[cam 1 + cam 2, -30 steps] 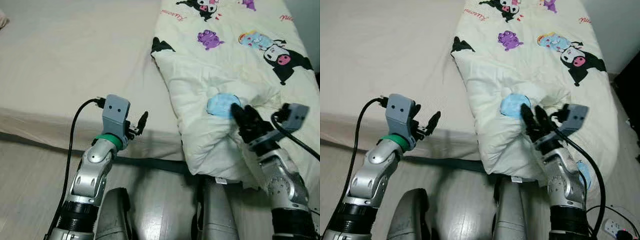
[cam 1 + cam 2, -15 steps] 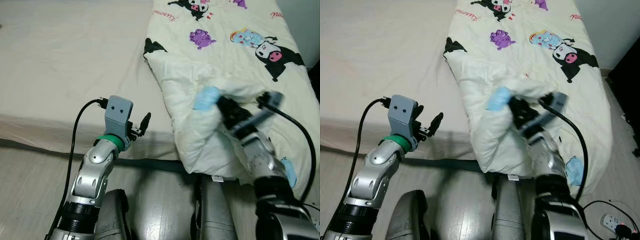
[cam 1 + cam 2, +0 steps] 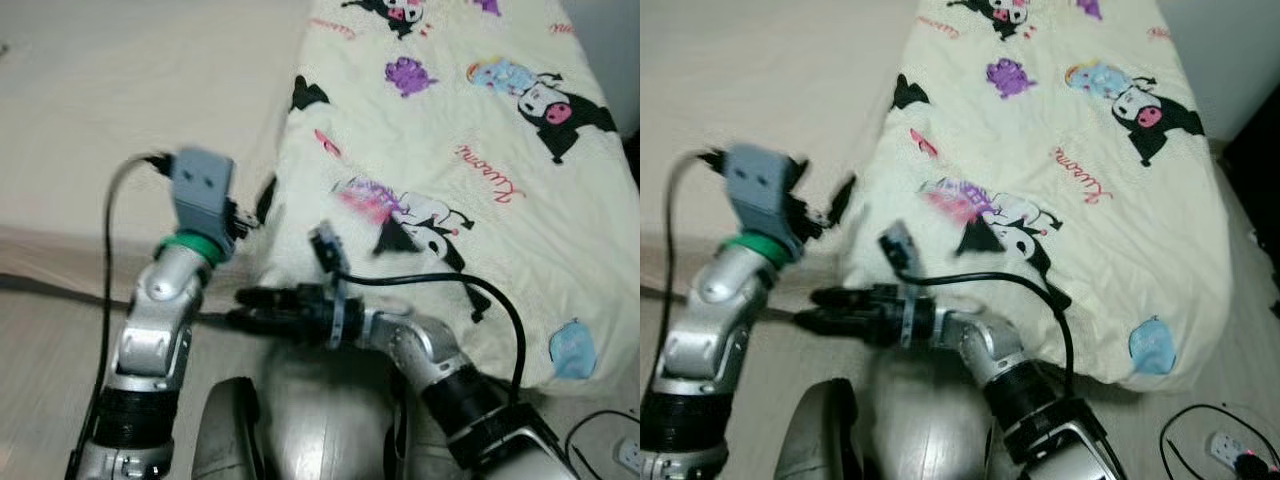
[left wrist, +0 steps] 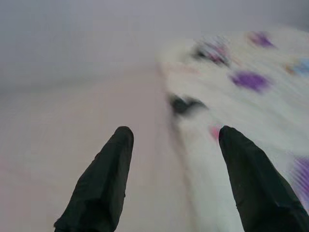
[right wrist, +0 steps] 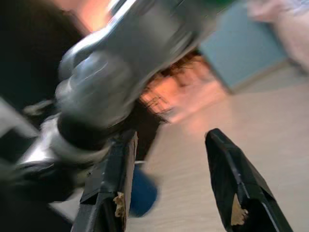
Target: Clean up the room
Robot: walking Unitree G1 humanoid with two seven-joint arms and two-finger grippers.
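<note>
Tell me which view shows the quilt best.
The left eye view: the quilt lies spread flat on the bed with its cartoon prints sharp. The right eye view shows the same. The left wrist view shows a blurred edge; the right wrist view faces the floor.

A bedroom in a home. A wide bed (image 3: 120,90) with a plain beige sheet carries a cream quilt (image 3: 470,150) printed with cartoon figures. Pale wood floor (image 3: 40,370) runs along its edge, and a power strip (image 3: 1230,452) with cables lies there.
</note>
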